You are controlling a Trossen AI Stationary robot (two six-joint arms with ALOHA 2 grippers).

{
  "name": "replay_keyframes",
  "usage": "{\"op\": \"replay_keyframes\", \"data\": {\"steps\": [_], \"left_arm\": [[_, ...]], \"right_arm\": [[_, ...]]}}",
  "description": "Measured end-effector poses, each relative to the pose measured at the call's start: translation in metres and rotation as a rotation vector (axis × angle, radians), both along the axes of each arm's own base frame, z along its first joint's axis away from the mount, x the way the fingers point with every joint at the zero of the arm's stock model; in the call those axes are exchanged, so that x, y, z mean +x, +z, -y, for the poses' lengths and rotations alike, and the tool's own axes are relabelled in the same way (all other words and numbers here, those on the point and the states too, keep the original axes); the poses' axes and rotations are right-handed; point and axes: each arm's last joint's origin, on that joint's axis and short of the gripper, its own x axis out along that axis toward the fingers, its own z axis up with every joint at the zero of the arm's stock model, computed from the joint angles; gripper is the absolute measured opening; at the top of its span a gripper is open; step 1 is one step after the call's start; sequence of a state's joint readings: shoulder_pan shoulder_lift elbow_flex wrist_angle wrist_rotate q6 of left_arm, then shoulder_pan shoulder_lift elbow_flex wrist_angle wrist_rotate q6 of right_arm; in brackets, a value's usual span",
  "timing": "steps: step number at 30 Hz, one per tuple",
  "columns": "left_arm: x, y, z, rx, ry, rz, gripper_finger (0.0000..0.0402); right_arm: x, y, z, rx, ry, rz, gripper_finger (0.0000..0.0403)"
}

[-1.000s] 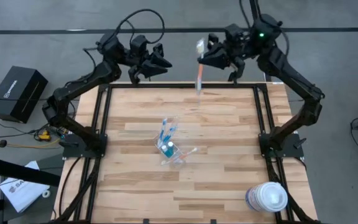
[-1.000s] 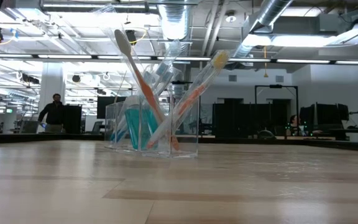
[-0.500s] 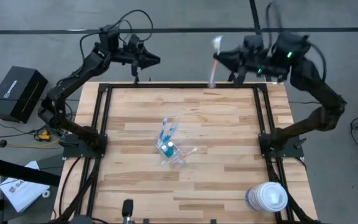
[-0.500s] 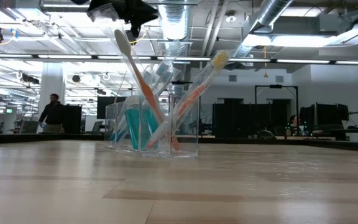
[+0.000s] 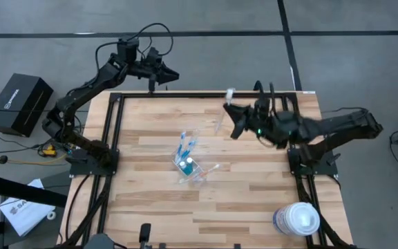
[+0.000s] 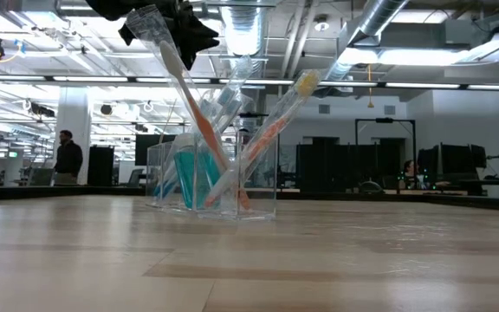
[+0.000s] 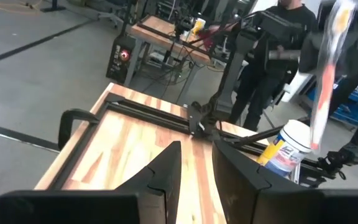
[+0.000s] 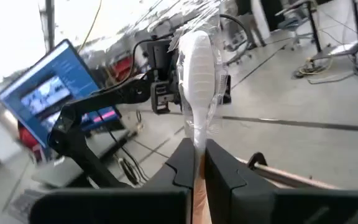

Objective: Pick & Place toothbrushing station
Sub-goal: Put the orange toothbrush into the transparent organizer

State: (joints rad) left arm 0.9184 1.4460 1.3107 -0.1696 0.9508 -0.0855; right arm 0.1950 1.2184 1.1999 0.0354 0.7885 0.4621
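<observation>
The right gripper (image 5: 231,109) is pinched on one wrapped toothbrush (image 5: 224,111), gripping its orange handle with the white head standing clear above the fingers in the right wrist view. It holds the brush above the far right part of the table (image 5: 254,194), well apart from the clear plastic cup (image 5: 188,163) at mid-table.

Step in hand, as judged: transport of this brush to the cup. The next move calls for aligning the handle end over the cup opening, lowering it, then releasing.

The left gripper (image 5: 172,75) waits over the far rail with its fingers a narrow gap apart, holding nothing.

Count: one cup; one brush in hand; several brushes in the cup, number not resolvable; one white-lidded tub (image 5: 297,220).
</observation>
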Motion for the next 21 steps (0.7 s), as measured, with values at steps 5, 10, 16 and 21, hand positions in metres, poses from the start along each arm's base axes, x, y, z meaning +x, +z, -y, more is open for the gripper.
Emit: {"op": "replay_keyframes", "data": {"steps": [5, 10, 16, 21], "left_arm": [[0.003, -0.001, 0.003, -0.027, -0.022, 0.002, 0.0085], [0.006, 0.000, 0.006, -0.019, -0.036, 0.007, 0.0085], [0.006, 0.000, 0.005, -0.017, -0.020, 0.005, 0.0085], [0.006, 0.000, 0.005, -0.020, -0.019, 0.006, 0.0085]], "right_arm": [[0.000, -0.044, -0.024, 0.054, -0.093, 0.001, 0.0006], [0.007, -0.098, -0.045, 0.147, -0.146, 0.009, 0.0006], [0.020, -0.133, -0.062, 0.180, -0.136, 0.043, 0.0005], [0.035, -0.169, -0.068, 0.233, -0.141, 0.024, 0.0005]]}}
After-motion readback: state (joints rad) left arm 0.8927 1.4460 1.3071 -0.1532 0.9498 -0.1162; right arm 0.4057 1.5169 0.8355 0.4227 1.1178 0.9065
